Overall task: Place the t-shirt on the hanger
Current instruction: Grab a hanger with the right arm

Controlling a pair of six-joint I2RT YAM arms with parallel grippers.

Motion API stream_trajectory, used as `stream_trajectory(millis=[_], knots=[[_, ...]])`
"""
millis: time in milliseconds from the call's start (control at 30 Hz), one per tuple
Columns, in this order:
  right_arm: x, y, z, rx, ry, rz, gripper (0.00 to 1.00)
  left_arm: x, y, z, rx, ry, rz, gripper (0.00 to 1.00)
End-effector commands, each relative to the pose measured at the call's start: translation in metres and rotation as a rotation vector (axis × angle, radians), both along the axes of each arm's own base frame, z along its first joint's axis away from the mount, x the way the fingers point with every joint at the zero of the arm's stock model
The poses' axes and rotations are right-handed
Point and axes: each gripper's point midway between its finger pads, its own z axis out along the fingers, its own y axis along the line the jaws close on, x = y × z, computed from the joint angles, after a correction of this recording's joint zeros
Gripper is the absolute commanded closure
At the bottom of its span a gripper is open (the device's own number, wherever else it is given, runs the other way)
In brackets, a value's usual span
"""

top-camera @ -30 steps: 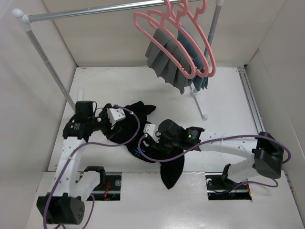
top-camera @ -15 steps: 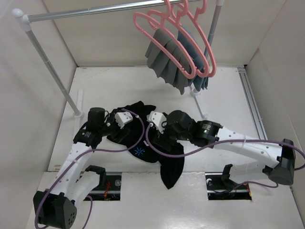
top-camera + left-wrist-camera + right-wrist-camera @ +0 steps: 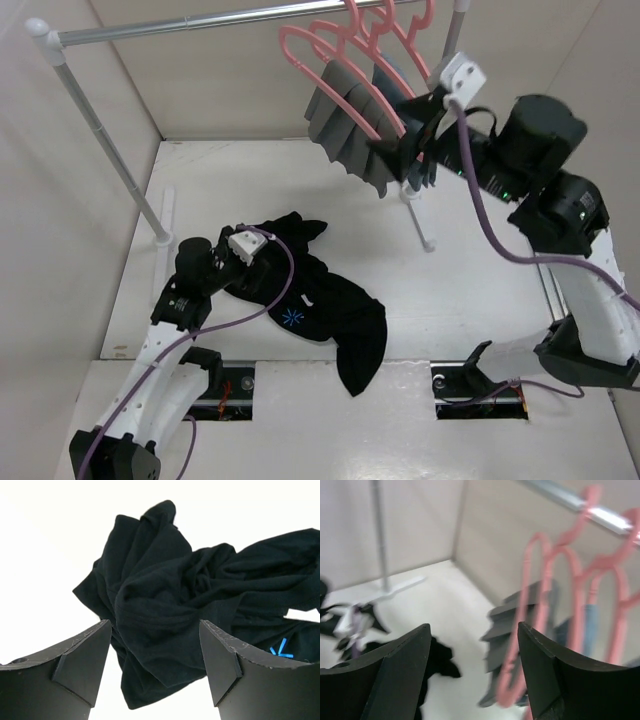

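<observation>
The black t-shirt [image 3: 325, 300] lies crumpled on the white table, its light-blue star mark [image 3: 293, 318] facing up. It also shows in the left wrist view [image 3: 165, 595] and, small, in the right wrist view [image 3: 437, 662]. My left gripper [image 3: 268, 268] is open just over the shirt's left edge [image 3: 155, 625], with cloth below the gap and not gripped. My right gripper [image 3: 408, 135] is raised, open and empty [image 3: 472, 630], close beside the hangers. The pink hanger [image 3: 287, 40] hangs frontmost on the rail as a thin outline and is blurred in the right wrist view [image 3: 527, 590].
A metal rail [image 3: 200, 22] on two posts crosses the back. Two more pink hangers carry grey pleated cloth [image 3: 345, 130] and blue cloth [image 3: 590, 620]. The right post [image 3: 415, 205] stands behind my right gripper. White walls close in the table on three sides.
My right arm has lifted off the t-shirt and swung up and back to the hangers. My left gripper has stayed at the shirt's left edge. The shirt lies uncovered now.
</observation>
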Motion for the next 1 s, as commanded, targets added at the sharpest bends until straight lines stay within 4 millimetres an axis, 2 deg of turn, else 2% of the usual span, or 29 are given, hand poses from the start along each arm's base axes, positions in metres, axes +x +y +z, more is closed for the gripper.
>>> stream_trajectory(millis=[0,33,133,167,300,333,367,400,500,533,567,600,633,767,867,900,967], knots=[[0.034,-0.003,0.000,-0.029,-0.005,-0.012,0.26,0.004,-0.003,0.010,-0.039,-0.036,0.008,0.32],[0.050,-0.012,0.005,-0.013,-0.008,-0.047,0.27,0.003,-0.003,0.012,-0.041,-0.045,0.008,0.32],[0.075,-0.005,0.013,0.003,-0.035,-0.020,0.30,0.002,-0.005,0.012,-0.046,-0.044,-0.003,0.32],[0.090,-0.004,0.013,0.016,-0.039,-0.025,0.32,0.002,-0.005,0.015,-0.041,-0.059,-0.007,0.32],[0.115,0.005,0.009,0.028,-0.042,-0.022,0.40,0.002,-0.001,0.013,-0.033,-0.063,0.013,0.32],[0.115,0.005,0.011,0.033,-0.049,-0.022,0.42,0.002,-0.001,0.015,-0.029,-0.077,0.009,0.31],[0.120,0.009,0.006,0.033,-0.028,-0.021,0.44,0.002,-0.001,0.015,-0.029,-0.077,0.009,0.31],[0.129,0.007,0.000,0.030,-0.022,-0.043,0.45,0.002,-0.001,0.015,-0.029,-0.077,0.009,0.31],[0.138,0.004,0.000,0.054,-0.015,-0.060,0.52,0.002,-0.003,0.018,-0.035,-0.085,0.000,0.31],[0.140,0.005,-0.008,0.051,0.007,-0.060,0.53,0.002,-0.003,0.018,-0.035,-0.085,-0.001,0.31],[0.141,0.006,-0.004,0.058,-0.004,-0.059,0.58,0.001,-0.002,0.013,-0.033,-0.077,-0.001,0.31],[0.142,0.007,-0.010,0.051,0.008,-0.060,0.60,0.001,-0.002,0.013,-0.033,-0.076,0.000,0.31],[0.147,0.009,-0.018,0.041,0.023,-0.060,0.60,0.001,-0.002,0.016,-0.035,-0.085,-0.001,0.31],[0.141,0.015,-0.018,0.044,0.030,-0.012,0.55,0.001,-0.002,0.016,-0.035,-0.085,-0.001,0.31],[0.120,0.016,0.005,0.071,-0.008,0.051,0.47,0.001,-0.002,0.016,-0.035,-0.085,-0.001,0.31],[0.117,0.016,0.010,0.076,-0.019,0.062,0.38,0.001,-0.002,0.016,-0.035,-0.085,-0.001,0.31],[0.107,0.010,0.022,0.094,-0.036,0.076,0.35,0.001,-0.002,0.013,-0.035,-0.085,-0.001,0.31]])
